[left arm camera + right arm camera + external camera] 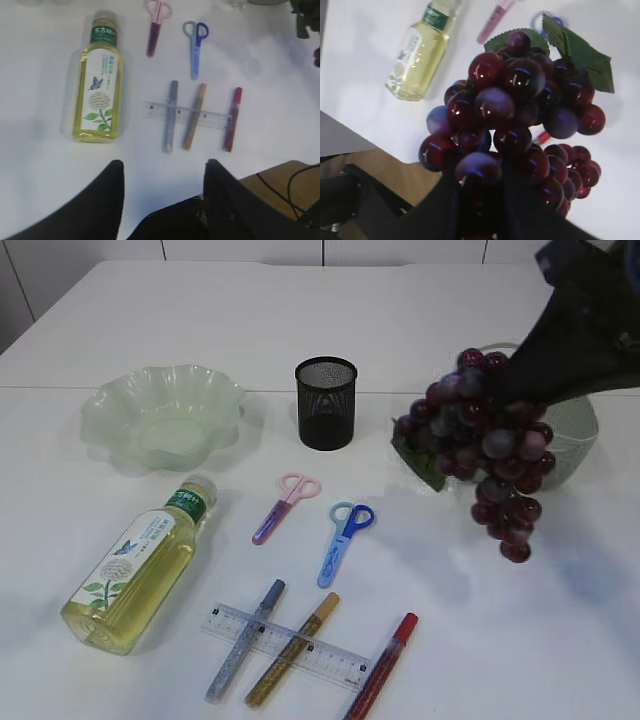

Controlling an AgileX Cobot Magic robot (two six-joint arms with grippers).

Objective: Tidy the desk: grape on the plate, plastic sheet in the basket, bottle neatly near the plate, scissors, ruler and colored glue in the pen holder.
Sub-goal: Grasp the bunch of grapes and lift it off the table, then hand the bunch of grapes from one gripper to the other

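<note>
You have the right gripper (pixel 480 195) clamped on the grape bunch (pixel 490 450), aloft near the basket (pixel 575 435), well apart from the empty plate (pixel 160 415). Left gripper (pixel 162 200) hangs open, holding nothing. Bottle (pixel 140 565), scissors (pixel 345 540), ruler (pixel 290 645), glue pens (pixel 245 640) lie unsorted; pen holder (pixel 326 400) looks empty.

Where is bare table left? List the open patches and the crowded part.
Free: the table's right front, right of the red glue pen and below the hanging grape bunch; also the back strip behind the green plate and pen holder. Crowded: front centre, where bottle, two scissors, ruler and glue pens lie close together.
</note>
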